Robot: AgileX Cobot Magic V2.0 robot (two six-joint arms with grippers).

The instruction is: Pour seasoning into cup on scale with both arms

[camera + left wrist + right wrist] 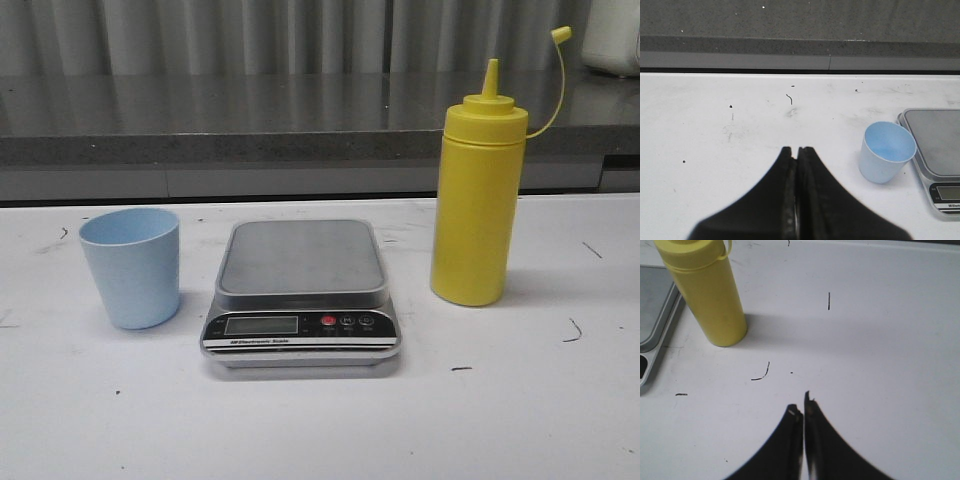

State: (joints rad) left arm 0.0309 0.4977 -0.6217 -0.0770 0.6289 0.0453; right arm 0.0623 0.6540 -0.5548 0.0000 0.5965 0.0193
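Nothing of the task is done yet, by the look of it; the cup [131, 267] stands upright on the bench [320, 430] just beside the scale's left side, not on its platform, and it looks empty; the scale [301, 290] sits mid-bench with its display facing the near edge and its steel platform bare; the seasoning [477, 200] stands upright just off the scale's right side, nozzle bare, its small cap dangling on the tether above.

The left gripper [796, 150] hangs above bare bench on the side of the cup away from the scale, near the cup but apart from it, its two fingers pressed together and holding nothing; the right gripper [802, 407] likewise has its fingers closed on nothing, over bare bench to the right of the bottle and towards the near edge, well apart from it.

So the step in hand seems to be the opening one: getting the cup onto the platform. That calls for the left gripper to part its fingers, move towards the cup, take it by the wall or rim and set it upright in the middle of the platform; the right gripper must open wide enough for the bottle's body and grasp it low enough to tip it steadily over the cup.
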